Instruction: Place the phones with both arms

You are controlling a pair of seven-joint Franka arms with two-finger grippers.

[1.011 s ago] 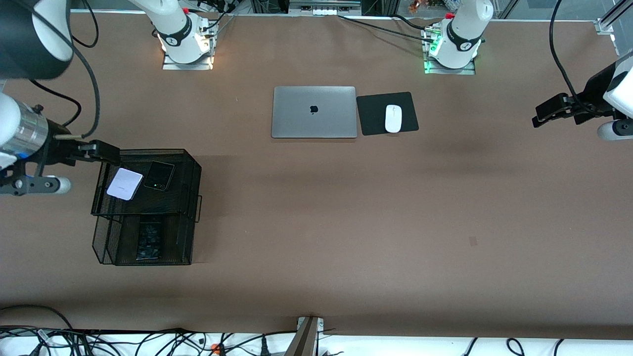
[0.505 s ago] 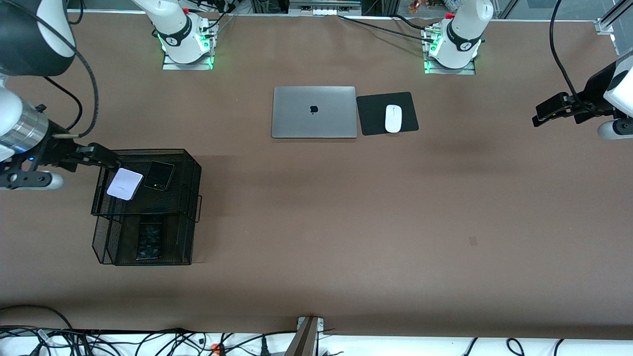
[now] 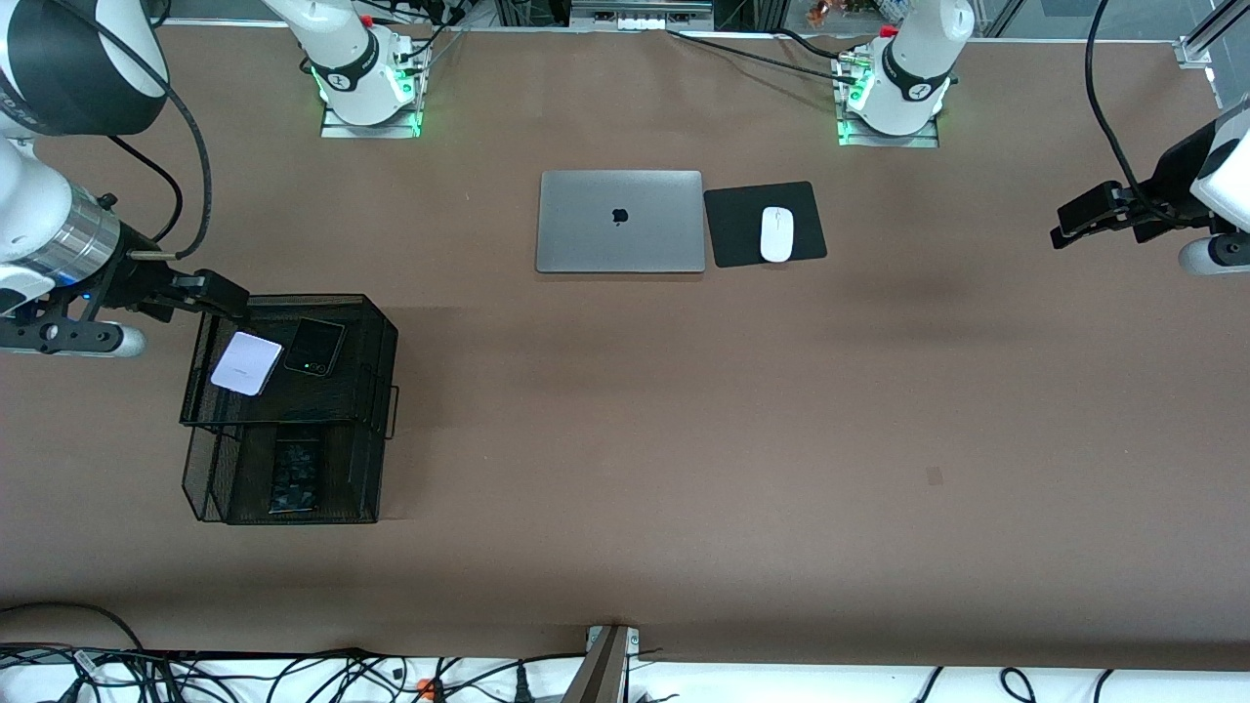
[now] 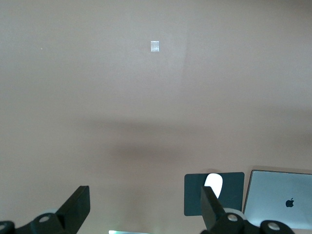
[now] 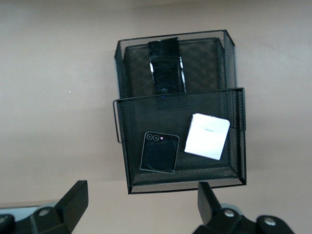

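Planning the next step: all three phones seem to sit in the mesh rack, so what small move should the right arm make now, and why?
Probably lift the right hand clear of the mesh rack. It is open and empty, and the white phone, small black phone and long black phone already lie in the trays.

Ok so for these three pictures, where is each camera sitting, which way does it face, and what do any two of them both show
Front view: high across the table, facing the arm bases; shows the right gripper by the mesh tray, the left gripper waiting at its own end.
Left wrist view: on the left wrist, looking down at bare table; open left gripper, laptop, mouse.
Right wrist view: on the right wrist, looking down into the tray; open right gripper.
Shared: front and right wrist views both show the lilac-white phone.
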